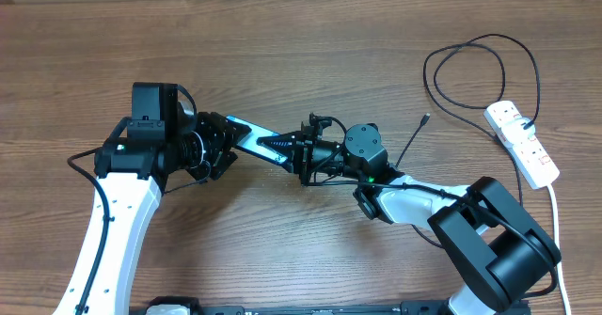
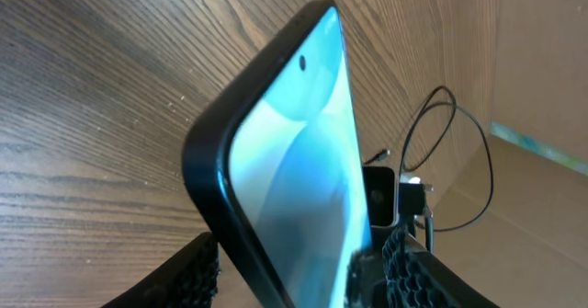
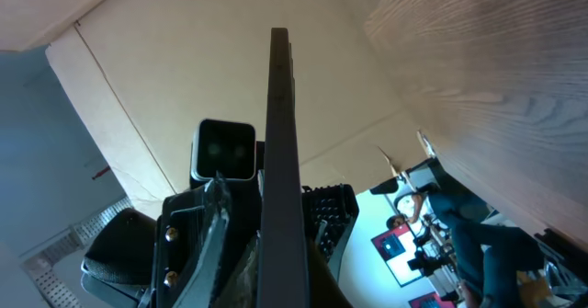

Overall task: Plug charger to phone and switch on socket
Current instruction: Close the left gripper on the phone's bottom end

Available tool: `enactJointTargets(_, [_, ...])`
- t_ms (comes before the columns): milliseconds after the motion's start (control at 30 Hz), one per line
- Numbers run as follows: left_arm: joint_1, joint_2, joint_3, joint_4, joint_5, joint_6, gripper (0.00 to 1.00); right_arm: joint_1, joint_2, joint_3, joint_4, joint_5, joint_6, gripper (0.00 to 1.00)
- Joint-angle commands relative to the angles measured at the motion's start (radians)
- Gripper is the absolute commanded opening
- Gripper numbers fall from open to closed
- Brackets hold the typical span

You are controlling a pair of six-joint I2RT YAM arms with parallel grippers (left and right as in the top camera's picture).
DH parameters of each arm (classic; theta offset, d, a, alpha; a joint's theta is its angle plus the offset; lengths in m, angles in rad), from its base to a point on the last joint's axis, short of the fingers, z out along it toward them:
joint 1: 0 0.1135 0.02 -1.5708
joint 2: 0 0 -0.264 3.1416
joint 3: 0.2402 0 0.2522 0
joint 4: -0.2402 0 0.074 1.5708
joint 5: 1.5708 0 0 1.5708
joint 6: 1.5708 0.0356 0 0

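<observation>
The phone [image 1: 256,136] is up off the table [image 1: 310,52], hanging in the air between the two grippers. It's held roughly flat, screen up, so from above you can see the blue-teal screen.

The right gripper [image 1: 303,155] is clamped tight on one end. From its own camera the phone is dead edge-on, a thin dark bar running straight out from between the fingers.

The left gripper [image 1: 224,146] is at the other end with a finger on each side of the phone. In its wrist view the left-hand finger [image 2: 195,273] sits right against the black edge. The one on the screen side looks like it might have a hair of gap. Honestly I can't tell if it's actually squeezing or just straddling it.

The charger cable [image 1: 489,37] is out past the right gripper, well away from the phone. It lies in loose loops on the wood with its little plug tip [image 1: 426,119] free, pointing up and away, nearest the right gripper's wrist.

Further out that way is the white power strip [image 1: 523,142], lying at an angle. The black cable runs to it, and its thick white cord [image 1: 556,226] trails off toward the near edge.
</observation>
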Motion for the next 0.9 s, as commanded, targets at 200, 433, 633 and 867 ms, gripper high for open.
enactJointTargets(200, [-0.007,-0.009,-0.133,0.150,0.065,-0.070,0.45,0.005,-0.015,0.029,0.021,0.007,0.138,0.04])
enactJointTargets(433, [-0.007,-0.009,-0.150,0.203,0.068,-0.108,0.37,0.005,-0.015,0.029,0.017,0.006,0.138,0.04])
enactJointTargets(633, [-0.007,-0.009,-0.150,0.211,0.083,-0.122,0.26,0.005,-0.015,0.029,-0.032,0.006,0.138,0.04])
enactJointTargets(867, [-0.007,-0.009,-0.150,0.248,0.119,-0.136,0.15,0.005,-0.015,0.029,-0.032,0.007,0.138,0.04])
